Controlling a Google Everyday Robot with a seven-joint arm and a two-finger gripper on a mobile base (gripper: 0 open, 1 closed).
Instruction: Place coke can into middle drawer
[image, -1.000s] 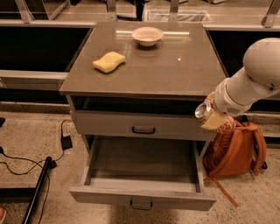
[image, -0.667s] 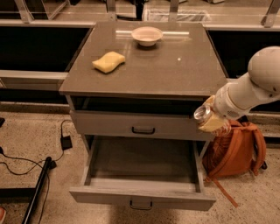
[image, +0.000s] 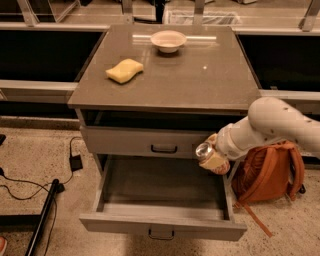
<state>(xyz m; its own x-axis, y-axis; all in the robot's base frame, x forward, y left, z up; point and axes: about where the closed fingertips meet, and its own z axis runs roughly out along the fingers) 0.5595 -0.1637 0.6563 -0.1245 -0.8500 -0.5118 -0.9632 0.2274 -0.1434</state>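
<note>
The coke can (image: 205, 150) is tilted, silver end towards the left, with its red body mostly covered by my gripper (image: 214, 157). The gripper is shut on the can and holds it in the air at the cabinet's right side, just below the upper drawer's front and above the right rear corner of the middle drawer (image: 162, 226). The middle drawer is pulled fully out and nothing shows inside it. Its dark handle (image: 161, 233) faces the front.
The upper grey drawer (image: 145, 142) is shut. A yellow sponge (image: 124, 70) and a white bowl (image: 168, 40) sit on the cabinet top. An orange backpack (image: 267, 175) stands right of the cabinet. Cables (image: 75, 161) and a black pole (image: 42, 220) lie on the floor at left.
My arm has swung down and a little left, carrying the can from beside the cabinet's right edge to over the open drawer's right rear corner.
</note>
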